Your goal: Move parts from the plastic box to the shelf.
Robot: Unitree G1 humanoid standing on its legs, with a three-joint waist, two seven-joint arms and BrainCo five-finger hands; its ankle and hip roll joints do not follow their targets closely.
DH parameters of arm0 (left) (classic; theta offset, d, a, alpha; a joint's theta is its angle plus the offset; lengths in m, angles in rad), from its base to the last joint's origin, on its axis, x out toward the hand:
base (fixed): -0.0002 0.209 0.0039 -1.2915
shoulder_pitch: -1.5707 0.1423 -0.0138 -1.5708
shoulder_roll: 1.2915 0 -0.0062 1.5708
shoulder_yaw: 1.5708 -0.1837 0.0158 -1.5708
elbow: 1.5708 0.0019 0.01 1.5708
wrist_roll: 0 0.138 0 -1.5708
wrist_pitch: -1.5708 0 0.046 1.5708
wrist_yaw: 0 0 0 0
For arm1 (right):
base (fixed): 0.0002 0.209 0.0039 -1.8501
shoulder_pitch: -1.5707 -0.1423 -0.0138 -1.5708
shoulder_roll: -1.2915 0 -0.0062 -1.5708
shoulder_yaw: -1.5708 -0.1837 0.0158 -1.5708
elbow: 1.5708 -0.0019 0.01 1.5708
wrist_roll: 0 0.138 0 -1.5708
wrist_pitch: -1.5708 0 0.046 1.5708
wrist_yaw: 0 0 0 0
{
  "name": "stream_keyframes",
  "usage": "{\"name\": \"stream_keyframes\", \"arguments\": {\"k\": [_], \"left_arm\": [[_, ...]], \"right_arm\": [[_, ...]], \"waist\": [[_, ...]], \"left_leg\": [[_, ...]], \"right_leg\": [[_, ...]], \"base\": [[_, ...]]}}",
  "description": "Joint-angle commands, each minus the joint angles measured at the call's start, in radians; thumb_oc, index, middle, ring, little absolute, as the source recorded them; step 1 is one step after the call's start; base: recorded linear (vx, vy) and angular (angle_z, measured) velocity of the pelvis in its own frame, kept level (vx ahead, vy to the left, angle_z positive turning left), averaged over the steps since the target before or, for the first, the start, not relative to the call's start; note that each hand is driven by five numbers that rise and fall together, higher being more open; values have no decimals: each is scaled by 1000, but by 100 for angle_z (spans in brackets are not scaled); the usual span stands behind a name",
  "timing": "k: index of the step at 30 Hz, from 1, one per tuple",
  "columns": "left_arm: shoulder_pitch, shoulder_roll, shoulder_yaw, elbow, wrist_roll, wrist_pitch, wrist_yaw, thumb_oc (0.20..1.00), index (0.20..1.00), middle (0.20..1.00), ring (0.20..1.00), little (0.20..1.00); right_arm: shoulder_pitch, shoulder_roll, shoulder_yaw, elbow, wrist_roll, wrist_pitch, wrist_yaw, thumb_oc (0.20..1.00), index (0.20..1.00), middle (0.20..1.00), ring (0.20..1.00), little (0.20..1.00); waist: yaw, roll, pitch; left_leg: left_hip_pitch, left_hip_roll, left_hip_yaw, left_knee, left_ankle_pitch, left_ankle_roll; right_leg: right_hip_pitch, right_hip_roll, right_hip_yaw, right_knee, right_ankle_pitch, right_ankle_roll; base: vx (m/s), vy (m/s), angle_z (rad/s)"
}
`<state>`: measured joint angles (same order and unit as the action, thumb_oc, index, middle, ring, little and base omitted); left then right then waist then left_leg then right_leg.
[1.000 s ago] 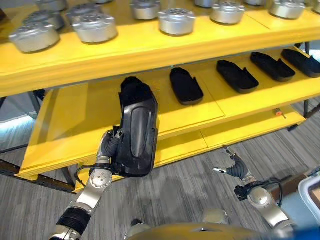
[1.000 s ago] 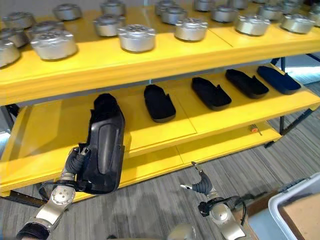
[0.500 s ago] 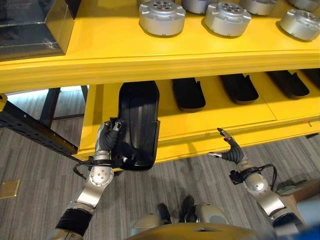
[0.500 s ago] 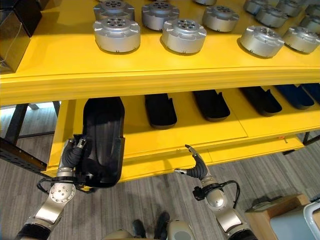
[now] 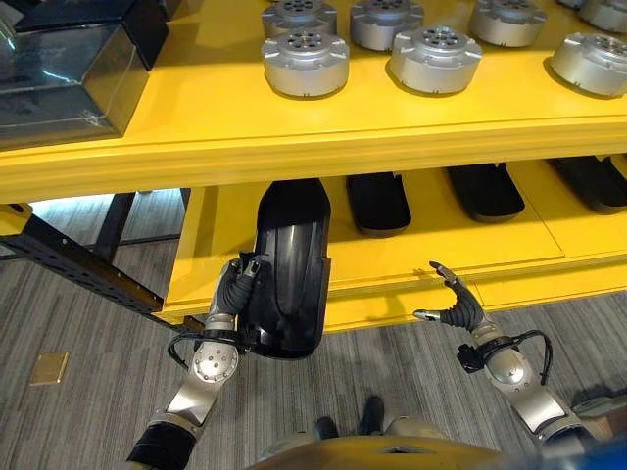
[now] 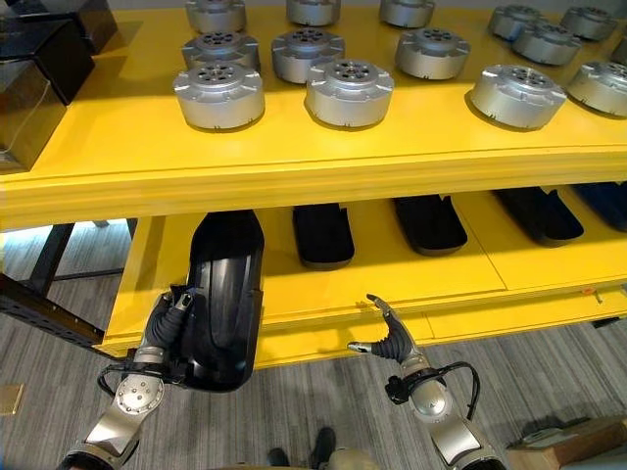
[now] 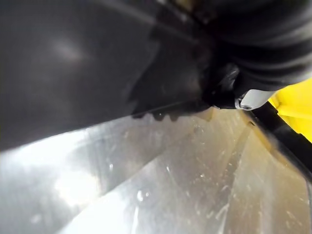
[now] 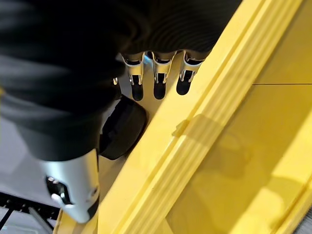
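On the far left of the top shelf I see dark boxes [image 5: 69,59], one with a clear glossy side. To their right, rows of round silver metal parts [image 6: 218,95] stand across the top of the yellow shelf [image 5: 294,147].

Lower down on the left, my left hand [image 5: 238,294] has its fingers curled round the near left edge of a long black moulded part [image 5: 289,264]. I read the part as upright on its long axis, its far end tucked under the top shelf's front lip and over the left end of the middle shelf, its near end hanging past that shelf's front edge. Whether it rests on the shelf I cannot tell.

Further right on the middle shelf, similar black parts [image 6: 323,235] lie in a row, well apart from one another.

My right hand [image 6: 387,338] hangs in front of the middle shelf's edge, right of the held part, fingers spread and relaxed, thumb apart, holding nothing. In its wrist view the dark fingertips [image 8: 158,90] point along the yellow edge.
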<state>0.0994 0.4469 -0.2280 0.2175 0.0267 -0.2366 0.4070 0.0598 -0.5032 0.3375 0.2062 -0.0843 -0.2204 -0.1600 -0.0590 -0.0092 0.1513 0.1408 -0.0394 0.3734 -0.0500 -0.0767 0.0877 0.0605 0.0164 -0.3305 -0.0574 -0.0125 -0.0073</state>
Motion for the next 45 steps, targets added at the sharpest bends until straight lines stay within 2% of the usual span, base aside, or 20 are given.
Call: {"name": "stream_keyframes", "arguments": {"k": [1,5,8,10,11,12,13,14,17,18,21,25,29,30,32,33,37,39,41,45], "left_arm": [[-70,17,50,-3,-37,-31,63,200,200,200,200,200],[-86,-1,71,27,-73,10,99,200,200,200,200,200],[-128,-15,93,110,-68,43,159,200,200,200,200,200],[-143,-16,88,125,-71,46,172,200,200,200,200,200],[-165,-20,83,139,-91,47,180,200,200,200,200,200],[-178,-20,79,144,-94,51,187,200,200,200,200,200],[-223,-27,59,174,-113,58,215,200,200,200,200,200],[-241,-28,58,191,-111,63,224,200,200,200,200,200],[-242,-25,67,209,-105,69,220,200,200,200,200,200],[-242,-21,69,216,-100,69,212,200,200,200,200,200],[-262,-27,53,230,-86,94,208,200,200,200,200,200],[-287,-28,31,254,-64,121,208,200,200,200,200,200],[-307,-25,17,273,-53,130,221,200,200,200,200,200],[-326,-28,10,300,-52,117,256,200,200,200,200,200],[-332,-28,10,307,-57,113,265,200,200,200,200,200],[-343,-21,14,307,-52,122,274,200,200,200,200,200],[-413,-15,-1,351,-55,142,310,200,200,200,200,200],[-528,17,-4,428,-77,140,313,200,200,200,200,200],[-706,83,-25,536,-99,139,300,200,200,200,200,200],[-831,140,-70,609,-91,151,283,200,200,200,200,200]], "right_arm": [[-51,-34,24,-74,-7,-90,-18,1000,1000,1000,1000,1000],[-54,-42,27,-100,-4,-90,-18,1000,1000,1000,1000,1000],[-49,-55,24,-122,18,-69,28,1000,1000,1000,1000,1000],[-49,-61,27,-120,19,-72,37,1000,1000,1000,1000,1000],[-51,-66,27,-120,15,-74,39,1000,1000,1000,1000,1000],[-52,-69,31,-120,12,-72,38,1000,1000,1000,1000,1000],[-68,-75,49,-102,2,-71,24,1000,1000,1000,1000,1000],[-77,-79,60,-93,9,-73,31,1000,1000,1000,1000,1000],[-62,-100,59,-108,22,-67,100,1000,1000,1000,1000,1000],[-42,-113,64,-113,29,-74,121,1000,1000,1000,1000,1000],[-25,-106,76,-96,31,-85,116,1000,1000,1000,1000,1000],[-15,-89,84,-84,36,-70,114,1000,1000,1000,1000,1000],[-3,-76,80,-83,26,-59,111,1000,1000,1000,1000,1000],[-6,-74,86,-78,23,-64,93,1000,1000,1000,1000,1000],[-9,-73,85,-81,25,-60,89,1000,1000,1000,1000,1000],[-23,-74,94,-87,27,-57,70,1000,1000,1000,1000,1000],[-76,-79,131,-94,27,-32,48,1000,1000,1000,1000,1000],[-130,-91,161,-89,26,-21,25,1000,1000,1000,1000,1000],[-196,-105,195,-83,45,-11,-1,1000,1000,1000,1000,1000],[-231,-122,213,-84,62,-15,-14,1000,1000,1000,1000,1000]], "waist": [[8,-45,-19],[6,-43,-20],[-13,-40,-24],[-26,-40,-22],[-40,-49,-15],[-50,-53,-11],[-68,-51,8],[-72,-46,12],[-74,-37,4],[-77,-27,0],[-90,-14,-6],[-95,-11,-20],[-92,-21,-20],[-86,-32,-7],[-83,-37,0],[-63,-48,23],[-52,-54,53],[-62,-53,93],[-90,-72,147],[-113,-86,183]], "left_leg": [[-10,65,13,-37,84,-107],[-12,72,11,-36,93,-113],[-16,89,35,-21,101,-124],[-20,101,58,19,76,-135],[-53,133,114,105,55,-136],[-66,154,152,136,69,-137],[-113,243,192,249,112,-168],[-113,283,187,245,143,-178],[-88,335,161,200,204,-202],[-86,385,117,182,287,-237],[-75,383,120,161,254,-225],[-52,344,127,132,193,-205],[-49,309,116,119,150,-189],[-62,292,109,115,131,-184],[-68,288,107,115,125,-182],[-95,288,94,122,121,-183],[-149,311,85,161,130,-192],[-196,341,87,201,145,-205],[-242,368,111,231,145,-221],[-283,383,121,263,138,-229]], "right_leg": [[56,-73,7,5,45,123],[65,-71,8,-10,48,120],[67,-68,-1,-6,37,112],[77,-74,-6,-2,21,115],[70,-88,-20,13,15,107],[65,-96,-28,20,15,102],[47,-96,-38,67,-16,78],[40,-97,-46,94,-33,66],[41,-107,-59,126,-56,56],[34,-117,-45,160,-73,51],[25,-145,-40,206,-92,62],[42,-164,-34,197,-79,84],[52,-171,-21,166,-54,104],[41,-174,-16,153,-42,113],[35,-176,-15,152,-39,115],[17,-177,-22,160,-42,117],[-26,-172,-27,195,-61,107],[-75,-165,-18,228,-78,96],[-134,-158,-1,243,-84,93],[-185,-156,12,266,-89,90]], "base": [[46,-64,2],[80,-96,0],[130,-131,-4],[56,-34,-3],[-66,-50,4],[-94,-76,10],[-50,3,22],[2,49,31],[90,215,-2],[141,425,-64],[86,296,-25],[97,204,12],[41,138,13],[-42,118,8],[-78,50,4],[-98,-17,13],[-128,-42,13],[-251,-45,-7],[-254,-49,-17],[-146,-7,-14]]}}
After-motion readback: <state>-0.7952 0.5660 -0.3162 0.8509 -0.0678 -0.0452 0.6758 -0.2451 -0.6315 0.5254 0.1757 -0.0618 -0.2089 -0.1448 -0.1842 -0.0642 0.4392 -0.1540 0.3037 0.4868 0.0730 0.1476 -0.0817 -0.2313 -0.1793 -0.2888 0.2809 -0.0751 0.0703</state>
